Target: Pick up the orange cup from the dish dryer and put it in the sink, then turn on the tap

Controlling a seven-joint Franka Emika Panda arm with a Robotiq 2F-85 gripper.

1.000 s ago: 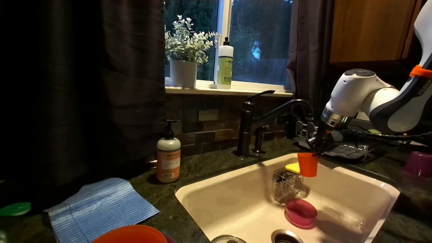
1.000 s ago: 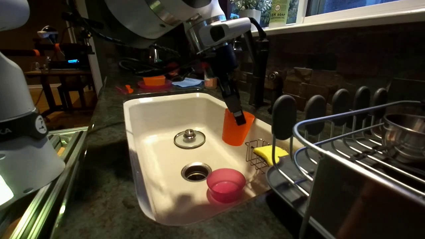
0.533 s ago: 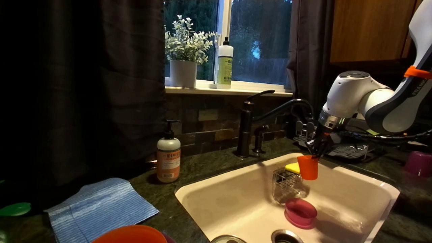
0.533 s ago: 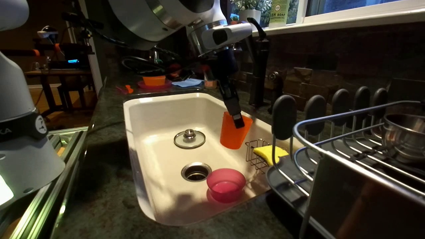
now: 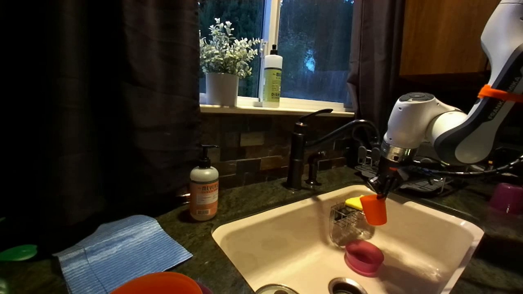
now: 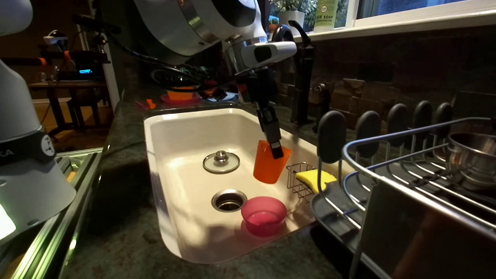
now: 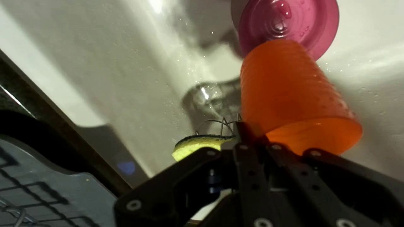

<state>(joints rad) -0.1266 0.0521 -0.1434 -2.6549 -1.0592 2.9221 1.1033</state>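
Observation:
The orange cup (image 5: 374,210) hangs above the floor of the cream-white sink (image 5: 269,249), mouth up and slightly tilted; it also shows in an exterior view (image 6: 267,168) and in the wrist view (image 7: 281,85). My gripper (image 6: 276,150) is shut on the cup's wall near the rim; in the wrist view its fingertips (image 7: 252,132) press the cup, one outside the wall, the other mostly hidden. The dark tap (image 5: 296,155) stands behind the sink, its lever (image 5: 318,114) on top. The dish dryer (image 6: 387,138) stands beside the sink with a metal bowl in it.
A pink bowl (image 6: 263,217) sits in the sink near the drain (image 6: 229,200), with a glass lid (image 6: 221,164) farther off. A yellow sponge (image 6: 314,179) rests in a wire caddy (image 5: 345,216) on the sink wall. A soap bottle (image 5: 204,196) and blue cloth (image 5: 126,245) lie beside the sink.
My gripper has moved down with the orange cup, which now hangs lower in the sink and tilts a little more. The arm came down with it; the other things stayed put.

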